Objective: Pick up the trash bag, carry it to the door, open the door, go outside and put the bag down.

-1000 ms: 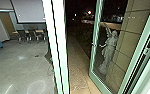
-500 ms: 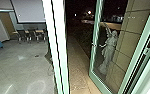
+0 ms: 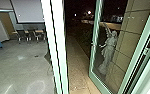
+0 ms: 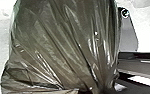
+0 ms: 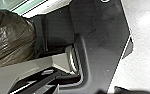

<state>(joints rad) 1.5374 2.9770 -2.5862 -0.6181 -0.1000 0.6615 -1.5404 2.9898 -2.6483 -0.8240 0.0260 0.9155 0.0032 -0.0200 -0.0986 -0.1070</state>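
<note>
I cannot tell how either the left gripper or the right gripper is closing or opening, but the trash bag (image 4: 66, 45) is filling much of the left wrist view, its folds drawing together towards one spot, which is suggesting a gathered neck bearing the weight. It is also showing beside the robot's dark plate (image 5: 98, 47), probably being kept close to the body so as to clear the doorway. Farther out, the glass door (image 3: 93, 53) is standing open, leaving the paved path (image 3: 77, 67) reachable for carrying the bag outside.
</note>
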